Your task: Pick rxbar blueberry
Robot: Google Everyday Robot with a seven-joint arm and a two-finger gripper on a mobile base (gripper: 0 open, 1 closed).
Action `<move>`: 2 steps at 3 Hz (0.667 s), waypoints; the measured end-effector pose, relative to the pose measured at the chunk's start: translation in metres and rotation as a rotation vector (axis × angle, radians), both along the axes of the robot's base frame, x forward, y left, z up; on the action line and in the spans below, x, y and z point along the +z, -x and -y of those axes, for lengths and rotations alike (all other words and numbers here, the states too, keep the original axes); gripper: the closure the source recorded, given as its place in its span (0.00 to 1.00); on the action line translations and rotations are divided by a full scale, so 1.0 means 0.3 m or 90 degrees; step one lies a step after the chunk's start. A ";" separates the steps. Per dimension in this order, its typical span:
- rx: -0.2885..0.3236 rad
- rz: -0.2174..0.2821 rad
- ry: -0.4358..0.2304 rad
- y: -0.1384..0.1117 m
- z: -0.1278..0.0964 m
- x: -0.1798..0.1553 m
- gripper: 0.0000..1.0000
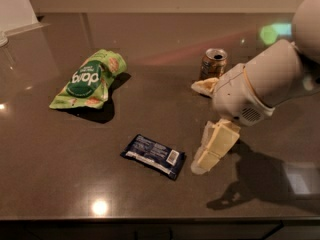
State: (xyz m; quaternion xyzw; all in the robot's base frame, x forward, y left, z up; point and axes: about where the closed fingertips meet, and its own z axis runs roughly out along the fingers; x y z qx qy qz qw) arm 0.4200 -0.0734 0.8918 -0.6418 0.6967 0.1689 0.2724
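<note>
The rxbar blueberry [154, 155] is a small flat navy wrapper with white print and a barcode patch, lying flat on the dark countertop [60, 149] near its front edge. My gripper [196, 128] hangs over the counter just right of the bar and is open, with its cream fingers spread wide. One finger [215, 146] points down beside the bar's right end. The other finger [205, 86] sits farther back, in front of the can. Nothing is held.
A light-green snack bag [87, 79] with a dark green circle lies at the back left. A gold-brown drink can [213, 63] stands behind the gripper, partly covered by the upper finger. The counter's front edge [150, 218] runs along the bottom.
</note>
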 end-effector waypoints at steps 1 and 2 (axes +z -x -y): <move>0.019 -0.007 -0.012 0.024 -0.082 -0.059 0.00; 0.034 -0.019 -0.016 0.048 -0.150 -0.115 0.00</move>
